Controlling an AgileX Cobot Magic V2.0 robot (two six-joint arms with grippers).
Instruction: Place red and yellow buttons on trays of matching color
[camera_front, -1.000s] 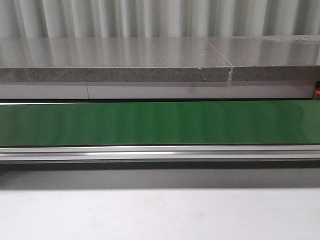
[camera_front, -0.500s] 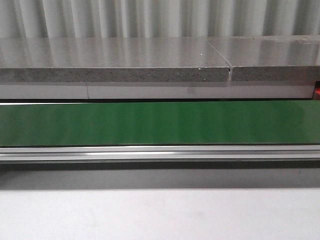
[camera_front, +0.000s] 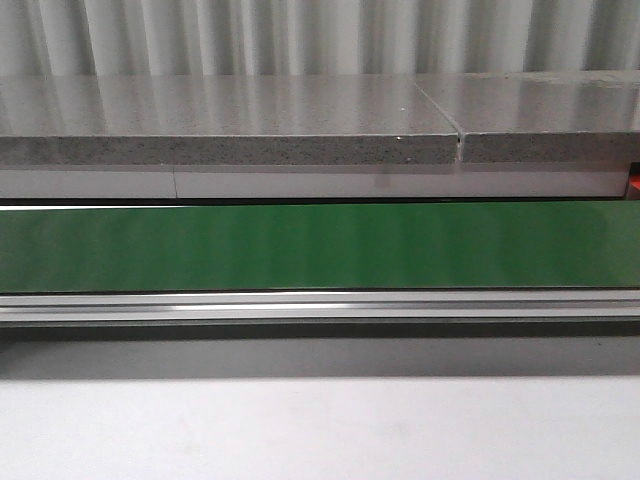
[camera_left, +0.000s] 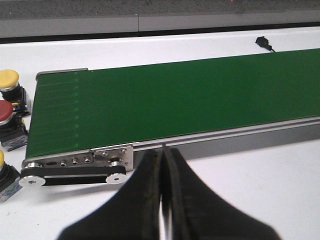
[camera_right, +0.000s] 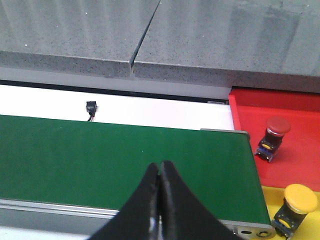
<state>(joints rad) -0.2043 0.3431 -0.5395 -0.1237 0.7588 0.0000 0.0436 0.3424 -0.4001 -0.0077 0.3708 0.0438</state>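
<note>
Fingers of the left gripper (camera_left: 161, 200) and right gripper (camera_right: 159, 200) are pressed together, empty, beside the long green conveyor belt (camera_left: 175, 107), so a pick seems pending: unsorted red mushroom-head push button (camera_left: 5, 112) and yellow mushroom-head push button (camera_left: 9, 79) wait past one belt end, needing the left claw opened.

- A matt green conveyor belt (camera_front: 320, 245) is seen, smooth with faint banding.
- Its side rail (camera_front: 320, 306) looks like brushed aluminium.
- A speckled grey stone-like slab (camera_front: 230, 125) is shown, fairly glossy on top.
- The red tray (camera_right: 280, 142) looks like smooth plastic.
</note>
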